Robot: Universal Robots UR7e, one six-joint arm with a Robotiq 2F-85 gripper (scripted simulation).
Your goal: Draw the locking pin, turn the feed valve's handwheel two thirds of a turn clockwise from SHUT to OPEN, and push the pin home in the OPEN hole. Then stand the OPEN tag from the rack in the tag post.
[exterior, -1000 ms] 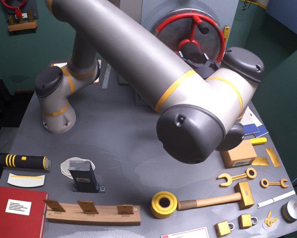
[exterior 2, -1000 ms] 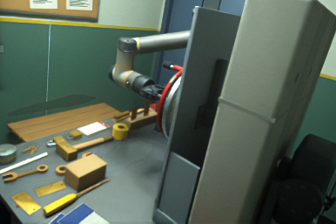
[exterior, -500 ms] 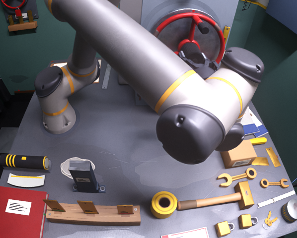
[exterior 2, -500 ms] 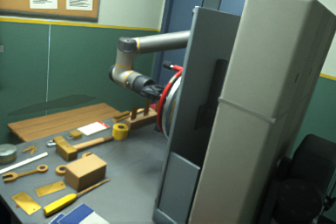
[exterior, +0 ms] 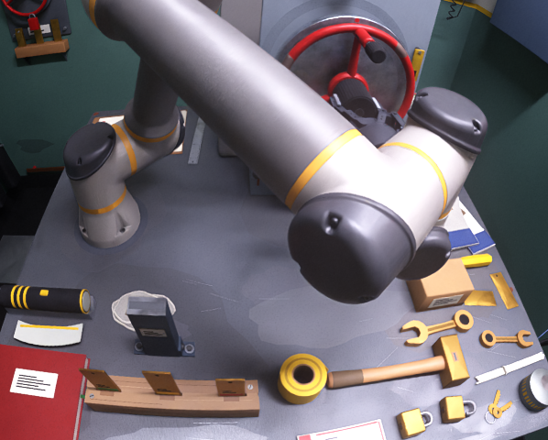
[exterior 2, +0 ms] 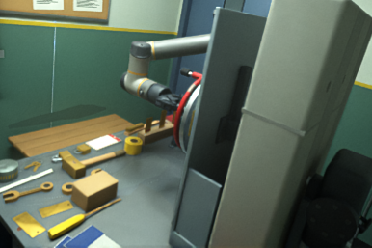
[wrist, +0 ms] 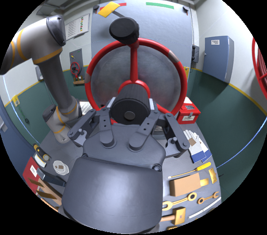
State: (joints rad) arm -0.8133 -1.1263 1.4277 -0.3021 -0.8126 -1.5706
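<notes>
On the grey valve panel at the back of the table, the red handwheel faces forward, and my gripper is closed on its dark ribbed hub at the centre. A black crank knob stands on the rim at the top. A yellow-tagged locking pin sits at the panel's upper left, by a red mark; a green mark lies to its right. The wooden tag rack lies at the table's front with three brown tags. The dark tag post stands just behind it.
A cardboard box sits on the table's right side among spanners, a hammer, padlocks and keys. A yellow tape roll lies beside the rack, a red book at front left, a torch behind it. My arm spans the table's middle.
</notes>
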